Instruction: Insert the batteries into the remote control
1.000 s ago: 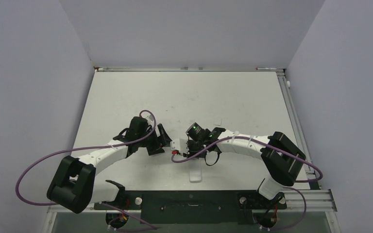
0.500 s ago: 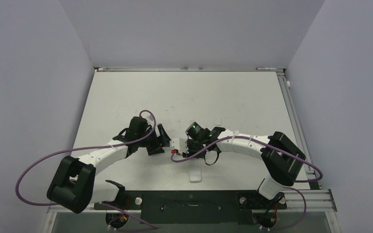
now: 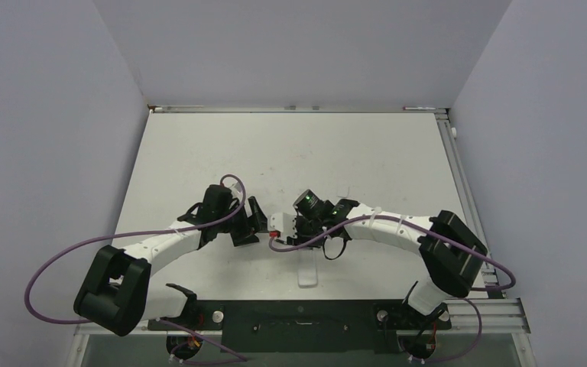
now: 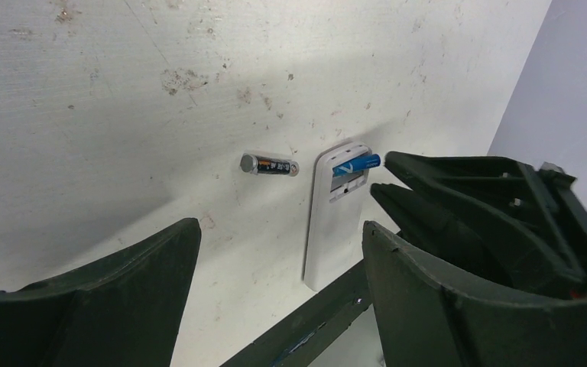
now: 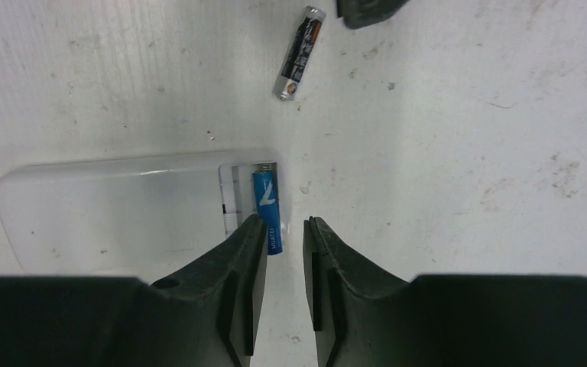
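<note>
White plastic remote (image 5: pixel 115 202) lies back-up on the table (image 5: pixel 466 115), its compartment uncovered, with the blue battery (image 5: pixel 267 200) lying in it at one end. The dark battery (image 5: pixel 299 53) lies loose on the table just beside the remote. The right gripper (image 5: pixel 284 229) hovers at the blue battery, fingers slightly parted, holding nothing. The left gripper (image 4: pixel 281 233) hangs near, spread wide and empty.

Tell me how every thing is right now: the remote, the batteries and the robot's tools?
Remote: lying back up, lid off.
Blue battery: in the remote's open end, looks tilted, not pressed flat.
Dark battery: loose on the table, beside the remote.
Left tool: open wide, holding nothing.
Right tool: open a crack, holding nothing, tips at the blue battery.
</note>
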You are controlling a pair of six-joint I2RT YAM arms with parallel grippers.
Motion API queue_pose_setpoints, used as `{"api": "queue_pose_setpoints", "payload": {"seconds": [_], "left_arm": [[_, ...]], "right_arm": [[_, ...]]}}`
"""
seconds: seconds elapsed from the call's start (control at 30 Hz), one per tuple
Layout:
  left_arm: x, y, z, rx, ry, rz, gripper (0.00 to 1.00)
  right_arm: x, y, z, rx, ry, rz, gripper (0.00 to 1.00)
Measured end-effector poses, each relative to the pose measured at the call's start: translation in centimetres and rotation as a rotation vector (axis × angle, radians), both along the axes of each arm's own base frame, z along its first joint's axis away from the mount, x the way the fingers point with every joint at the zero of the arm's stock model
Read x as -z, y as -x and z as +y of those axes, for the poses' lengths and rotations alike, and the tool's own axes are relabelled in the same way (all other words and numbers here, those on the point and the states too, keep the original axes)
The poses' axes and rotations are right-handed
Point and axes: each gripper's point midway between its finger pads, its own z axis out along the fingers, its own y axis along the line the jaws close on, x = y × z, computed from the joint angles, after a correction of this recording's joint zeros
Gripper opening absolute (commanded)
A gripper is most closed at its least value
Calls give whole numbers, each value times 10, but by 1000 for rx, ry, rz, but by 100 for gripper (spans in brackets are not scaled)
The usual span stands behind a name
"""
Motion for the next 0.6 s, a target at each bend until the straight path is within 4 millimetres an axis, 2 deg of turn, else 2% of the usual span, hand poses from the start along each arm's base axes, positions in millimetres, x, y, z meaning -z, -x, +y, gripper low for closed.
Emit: {"api": "queue_pose_setpoints", "payload": {"seconds": [0.1,0.23,0.37,0.5,0.6], "left_arm": [[-1,1,-2,8,6,2,75],[-1,7,-8,27,11,8,74],[2,22,-26,85,19,32,74],[7,31,-44,117,37,54,73],[10,33,-53,120,51,67,72]], "right_arm": [[-20,-3,2,47,-50,-26,29],[-58,-9,4,159,-152,-71,32],[-90,-15,-1,343,-264,-82,36],[-102,-18,-13,556,-336,-50,37],[-100,-16,-21,705,-377,1,38]]}}
